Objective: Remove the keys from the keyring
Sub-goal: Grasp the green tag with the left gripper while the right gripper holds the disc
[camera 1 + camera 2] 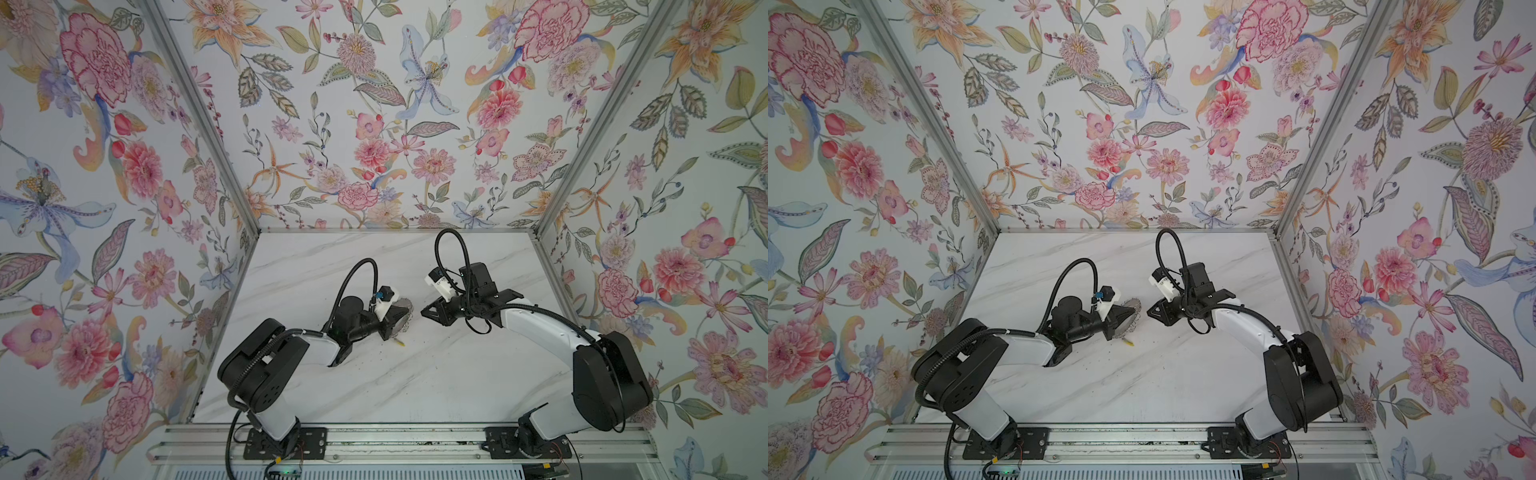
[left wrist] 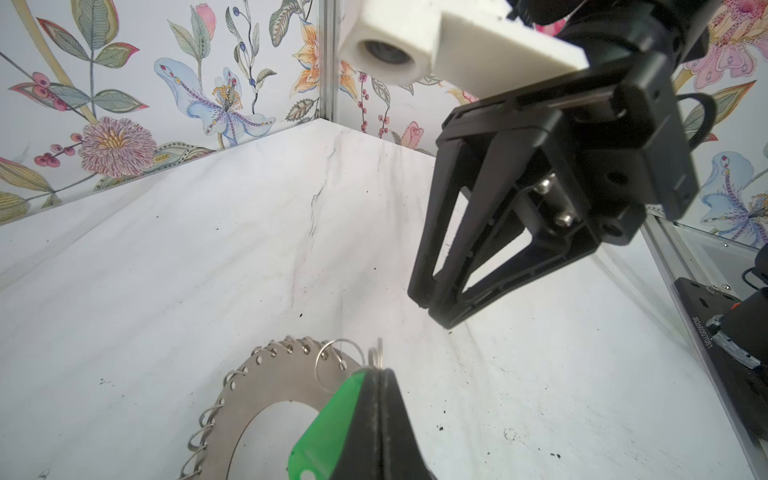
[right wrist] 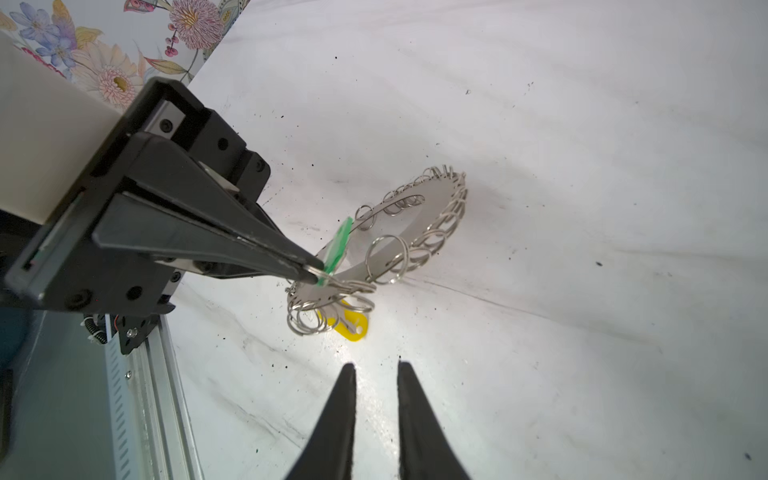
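Left hand (image 3: 314, 271) is clamped tight at the loop end of the bright green oblong plastic key tag (image 3: 340, 245), right at the rim of the flat grey metal keyring disc (image 3: 438, 199) fringed with small wire loops. Keyring is tilted: 1 edge is up off the white marbled counter (image 1: 415, 374), and the low edge is down by the yellow plastic key tag (image 3: 353, 329), which hangs from the wire loops. Right hand (image 3: 376, 368) is near, not touching. Its fingers are slightly parted, holding nothing, and point at the keyring. Both hands are mid-counter in both top views.

Arms bent inward; left gripper (image 3: 318, 272) fingers pinched tight, right gripper (image 3: 376, 364) fingers seemingly a little apart.
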Tool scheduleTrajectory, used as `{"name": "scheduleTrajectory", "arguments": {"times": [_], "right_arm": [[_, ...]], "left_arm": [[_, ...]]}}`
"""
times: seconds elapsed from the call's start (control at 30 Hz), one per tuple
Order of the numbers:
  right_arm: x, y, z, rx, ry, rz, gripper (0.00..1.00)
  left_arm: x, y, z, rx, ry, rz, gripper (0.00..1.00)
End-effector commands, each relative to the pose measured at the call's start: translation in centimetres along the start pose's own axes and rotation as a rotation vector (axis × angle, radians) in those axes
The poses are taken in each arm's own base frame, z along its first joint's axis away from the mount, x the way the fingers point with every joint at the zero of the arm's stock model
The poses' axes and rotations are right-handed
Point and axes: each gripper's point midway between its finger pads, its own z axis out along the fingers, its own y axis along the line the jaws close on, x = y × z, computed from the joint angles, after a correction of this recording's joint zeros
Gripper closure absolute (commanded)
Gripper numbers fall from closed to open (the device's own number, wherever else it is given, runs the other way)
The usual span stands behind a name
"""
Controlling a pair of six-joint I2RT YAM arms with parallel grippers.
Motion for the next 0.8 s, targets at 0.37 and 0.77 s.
{"name": "scheduleTrajectory", "arguments": {"times": [0.37,0.77], "right_arm": [[-2.0,3.0,1.5,-0.124,-0.099,-0.022,0.75],[-2.1,2.0,2.4,-0.169,-0.163,-0.006,0.73]], "left_arm": [[-2.4,-0.3,-1.0,-0.008,-0.049,0.082,1.00],[-4.1,-1.1,-2.1,0.025,-0.078,0.085,1.00]]}}
